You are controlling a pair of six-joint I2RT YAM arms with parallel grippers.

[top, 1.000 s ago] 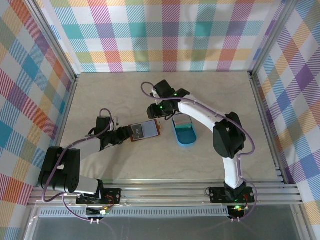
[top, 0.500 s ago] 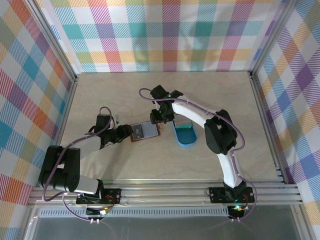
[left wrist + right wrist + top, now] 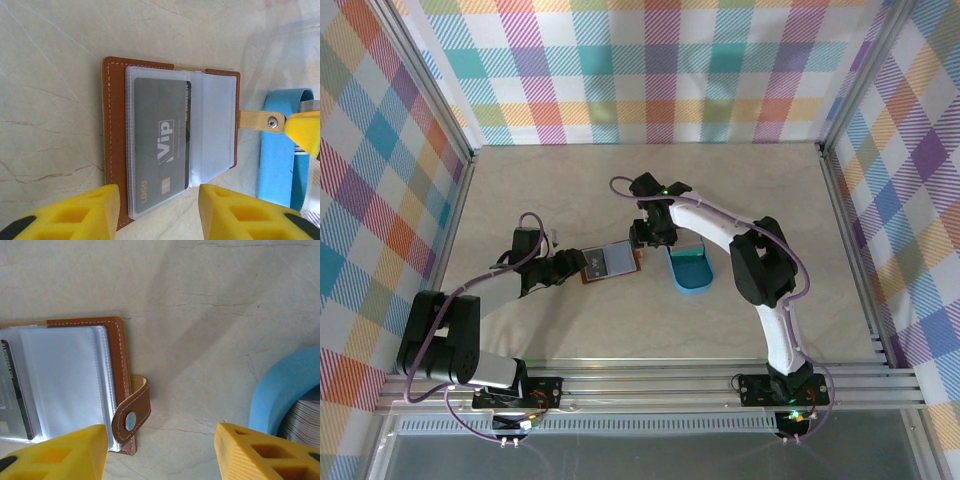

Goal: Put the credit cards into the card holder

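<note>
The brown card holder [image 3: 610, 262] lies open on the table, clear sleeves up. A grey "VIP" credit card [image 3: 161, 140] sits inside a sleeve of the card holder [image 3: 114, 130]. My left gripper [image 3: 159, 215] is open, its fingers straddling the holder's near edge without touching it; it shows from above as the left gripper [image 3: 578, 268]. My right gripper [image 3: 648, 238] is open over the table between the holder's snap tab [image 3: 132, 415] and the blue tray [image 3: 285, 390], jaws apart around the right gripper [image 3: 160, 455]. More credit cards [image 3: 302, 421] stand stacked in the tray.
The blue oval tray [image 3: 690, 268] sits just right of the holder, close to the right arm's wrist. A yellow finger of the right gripper [image 3: 305, 132] hangs over the tab end in the left wrist view. Plaid walls and metal rails enclose the table.
The right gripper has shifted a little rightward and nearer, from behind the holder's far corner to the gap beside the tray. The left arm and the holder have stayed put.
</note>
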